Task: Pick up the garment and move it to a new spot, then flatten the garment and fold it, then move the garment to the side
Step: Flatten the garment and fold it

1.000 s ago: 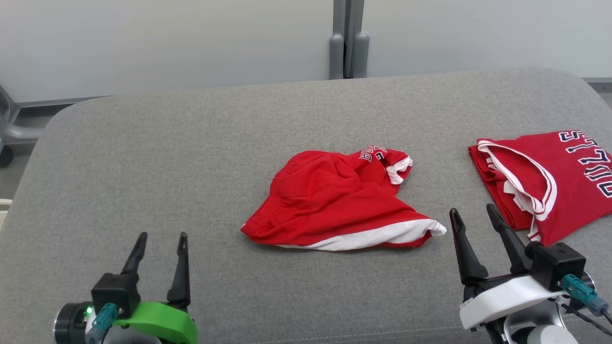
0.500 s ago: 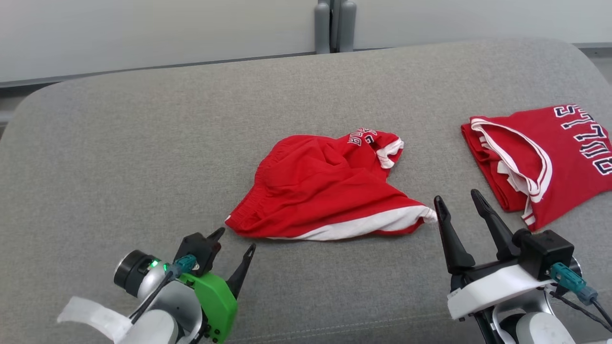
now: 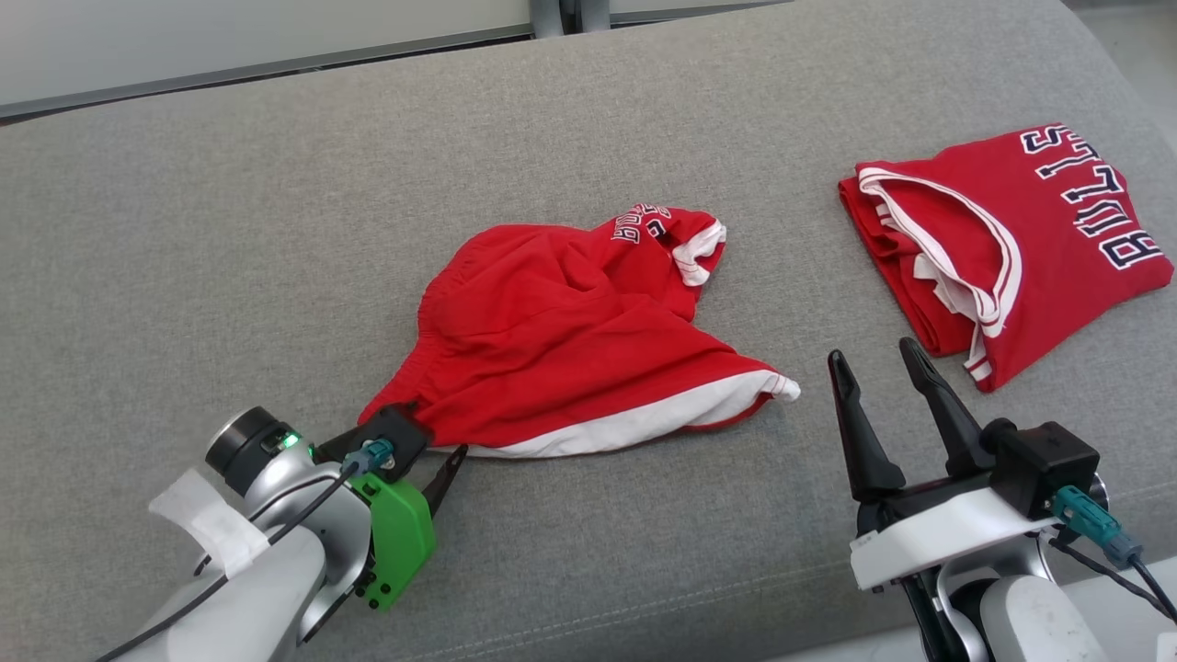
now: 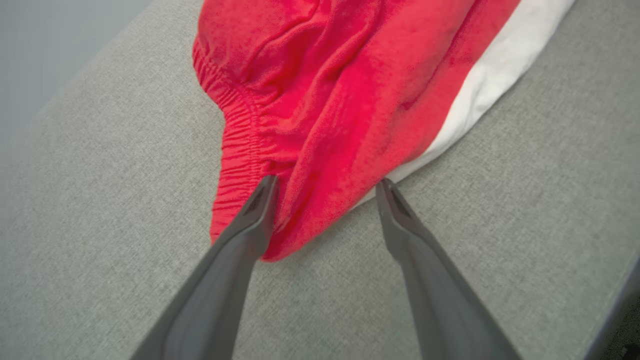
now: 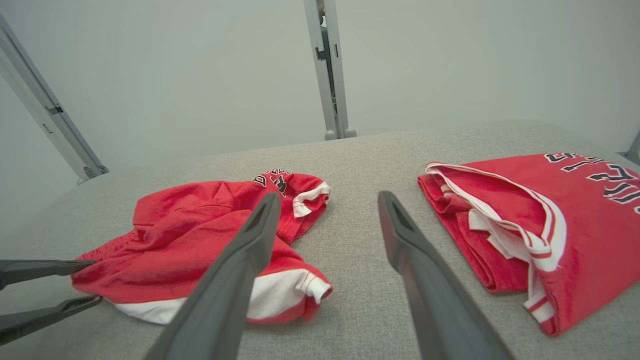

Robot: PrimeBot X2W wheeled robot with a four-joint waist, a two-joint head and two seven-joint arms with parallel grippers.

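The left pincer [image 4: 326, 182], spread wide, straddles the shorts' [image 3: 570, 340] corner; right pincer [image 3: 869, 349] hovers spread.

The left gripper [image 3: 432, 439] lies at the lower left of the head view, rolled onto its side. Its green wrist housing [image 3: 397, 538] faces the camera and its pale forearm [image 3: 230, 598] enters from the bottom-left corner. Its dark fingers [image 4: 235, 260] point up and right, spread wide. The right gripper [image 3: 870, 351] stands at the lower right above its white housing [image 3: 938, 542], pointing up-frame, jaws wide apart.
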